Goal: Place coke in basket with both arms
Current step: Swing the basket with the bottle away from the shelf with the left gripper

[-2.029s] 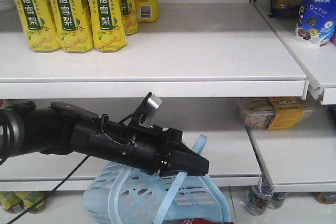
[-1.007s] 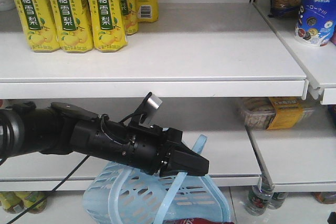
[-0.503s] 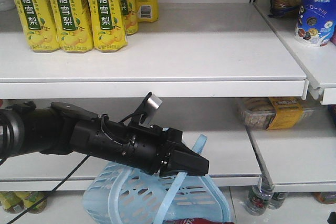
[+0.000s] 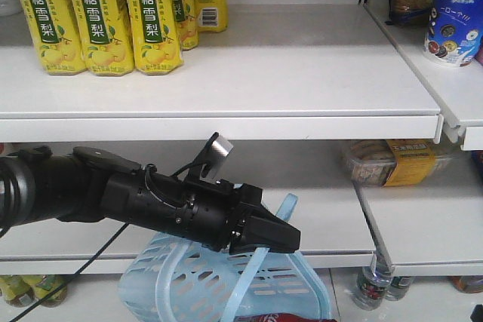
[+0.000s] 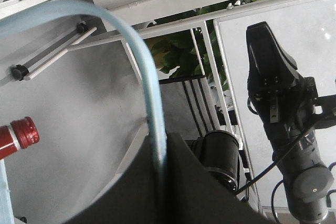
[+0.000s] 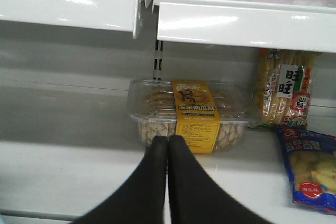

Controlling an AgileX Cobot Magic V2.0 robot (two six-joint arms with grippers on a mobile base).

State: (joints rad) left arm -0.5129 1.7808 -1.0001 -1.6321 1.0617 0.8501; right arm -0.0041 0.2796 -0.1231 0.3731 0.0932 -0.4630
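Observation:
My left gripper [image 4: 293, 240] is shut on the thin handle [image 4: 255, 271] of the light blue basket [image 4: 189, 286], which hangs under it in front of the lower shelf. In the left wrist view the handle [image 5: 150, 93] runs down between my left gripper's [image 5: 160, 141] closed jaws. A red sliver with white marks [image 4: 278, 317] lies in the basket at the bottom edge; it looks like the coke, mostly cut off. My right gripper [image 6: 168, 142] is shut on nothing, facing a shelf. The right arm [image 5: 274, 85] stands to the right in the left wrist view.
Yellow drink cartons [image 4: 98, 13] stand on the upper shelf. A clear cookie box with a yellow label [image 6: 194, 115] and snack bags [image 6: 310, 169] lie on the shelf ahead of my right gripper. A red bottle cap [image 5: 20, 134] shows at the left. Bottles [image 4: 371, 286] stand below.
A dark tip has come into the bottom right corner of the front view. The left arm and the basket have stayed where they were.

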